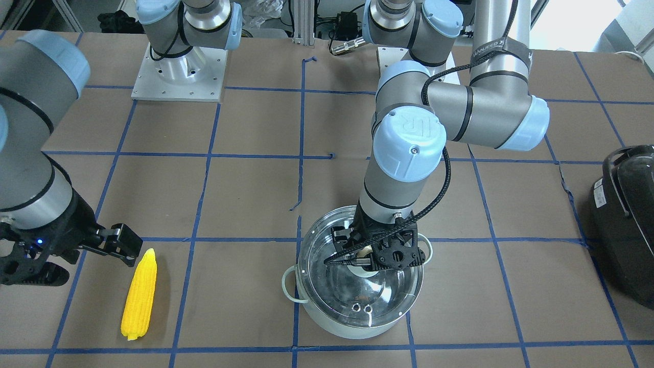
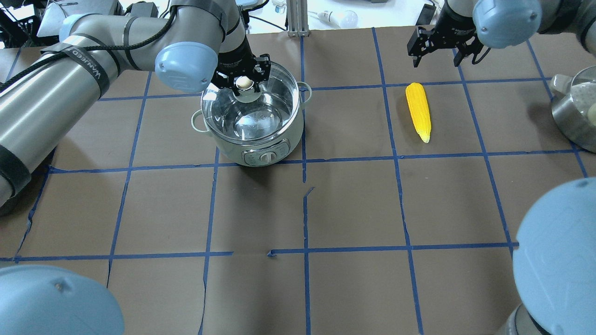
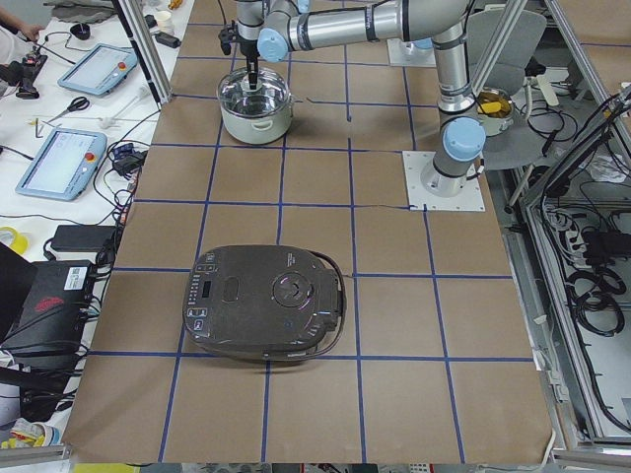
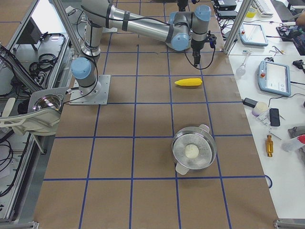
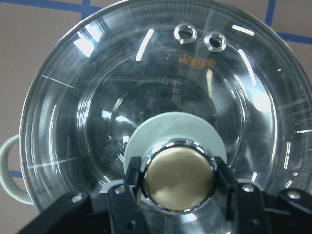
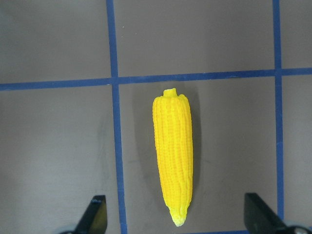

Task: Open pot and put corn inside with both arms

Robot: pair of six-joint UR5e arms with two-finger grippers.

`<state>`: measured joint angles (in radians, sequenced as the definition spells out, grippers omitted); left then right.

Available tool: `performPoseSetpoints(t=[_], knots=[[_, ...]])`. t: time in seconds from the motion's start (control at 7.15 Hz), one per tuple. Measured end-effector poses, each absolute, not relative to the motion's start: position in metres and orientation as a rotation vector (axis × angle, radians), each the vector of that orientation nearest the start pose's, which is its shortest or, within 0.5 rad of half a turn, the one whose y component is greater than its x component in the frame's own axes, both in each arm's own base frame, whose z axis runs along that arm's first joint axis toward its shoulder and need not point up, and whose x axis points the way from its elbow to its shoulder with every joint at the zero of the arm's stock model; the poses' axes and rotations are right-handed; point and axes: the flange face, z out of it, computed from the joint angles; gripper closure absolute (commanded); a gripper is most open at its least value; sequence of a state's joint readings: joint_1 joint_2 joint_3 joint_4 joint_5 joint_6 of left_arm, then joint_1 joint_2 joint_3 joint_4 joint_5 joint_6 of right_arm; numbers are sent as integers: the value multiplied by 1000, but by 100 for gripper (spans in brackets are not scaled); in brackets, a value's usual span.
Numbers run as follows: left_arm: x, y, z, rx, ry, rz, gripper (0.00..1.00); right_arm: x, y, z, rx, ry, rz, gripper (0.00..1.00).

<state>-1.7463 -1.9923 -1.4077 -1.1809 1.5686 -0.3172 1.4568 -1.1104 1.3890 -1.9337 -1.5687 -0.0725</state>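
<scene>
Corn (image 6: 173,156) lies flat on the table (image 2: 298,209). In my right wrist view its long axis runs 12 to 6, with the blunt stub at 12 and the pointed tip at 6. My right gripper (image 2: 437,52) hangs above it with fingers (image 6: 96,214) spread wide and touching nothing. Only their tips show, cut off at the lower edge.

From overhead the cob tapers toward 6, leaning slightly to 5, and the pot (image 2: 260,144) stands well apart at its 9 o'clock. My left gripper (image 5: 178,183) is clamped on the knob (image 2: 244,83), one finger pressed to each side. The glass lid (image 5: 97,97) sits on the pot. Glare across the glass makes the inside hard to read. My left wrist view hides the pot's wall, and one loop handle (image 5: 7,170) at 9 is cut by the frame.
</scene>
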Motion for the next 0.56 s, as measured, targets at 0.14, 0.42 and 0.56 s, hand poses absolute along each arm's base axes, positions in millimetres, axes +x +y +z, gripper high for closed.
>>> performPoseSetpoints(t=[0.14, 0.42, 0.56], knots=[[-244, -630, 381, -213, 3158, -213, 77, 51, -692, 319, 68, 3152, -116, 1], [-210, -629, 407, -205, 3124, -180, 80, 38, -699, 274, 79, 3159, -106, 1], [-172, -634, 412, -166, 3096, -167, 82, 35, -699, 247, 83, 3153, -109, 1]])
